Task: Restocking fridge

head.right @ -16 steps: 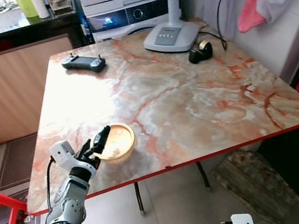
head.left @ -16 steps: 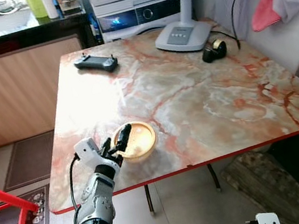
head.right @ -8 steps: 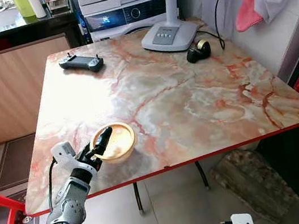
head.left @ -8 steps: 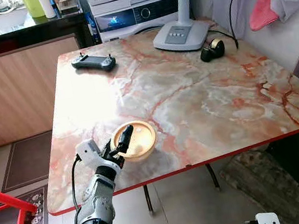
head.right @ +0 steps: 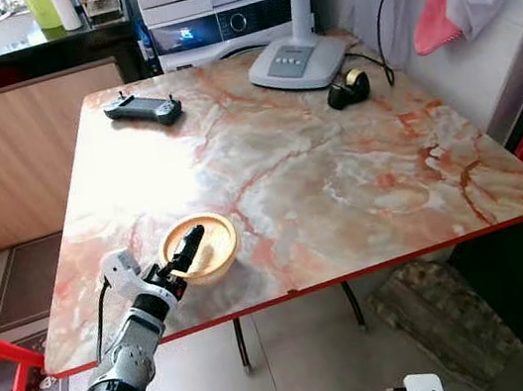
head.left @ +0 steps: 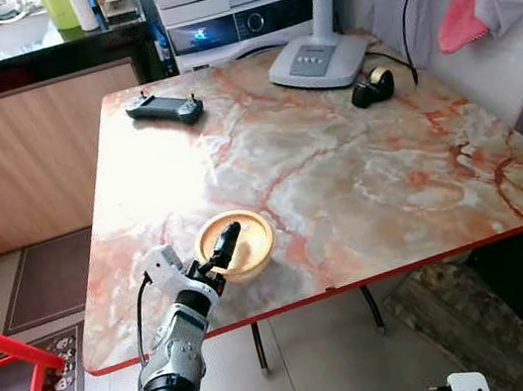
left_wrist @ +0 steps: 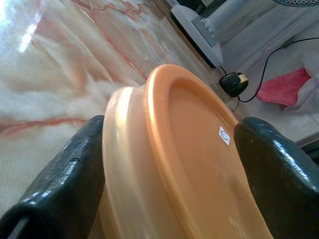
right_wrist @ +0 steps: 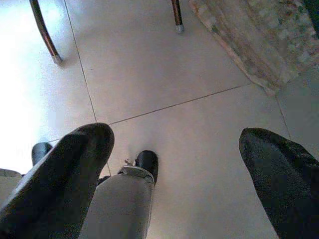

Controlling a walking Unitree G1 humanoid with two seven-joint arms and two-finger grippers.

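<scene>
So my left hand (head.left: 223, 253) is wrapped around the orange container (head.left: 236, 243), one black finger (left_wrist: 65, 177) on each side of it, and from the left wrist cam I can see one over the top of the orange lid (left_wrist: 199, 154) and the other by its outer wall. The lid has a tiny white sticker (left_wrist: 224, 134) on it. The container sits near the front edge of the tabletop (head.left: 358, 169), on my left side, and I honestly can't tell if it's resting on the marble or slightly tipped in the grip. Going outward from there, the marble-pattern top with the red trim is mostly bare in the middle. At the far left corner there's a dark handheld controller (head.left: 166, 108), and at the far right the white base of a standing fan (head.left: 319, 60) with a roll of tape (head.left: 373, 86) just beside it and a black cable trailing off to the wall. Behind the table is a white appliance (head.left: 233, 25), a dark counter to its left, and a red plastic chair (head.left: 6, 379) down at my left on the floor. My right hand (right_wrist: 174, 164) just hangs low with its fingers spread wide, looking at the tiled floor (right_wrist: 164, 74), a table leg and a mat (right_wrist: 254, 35).
</scene>
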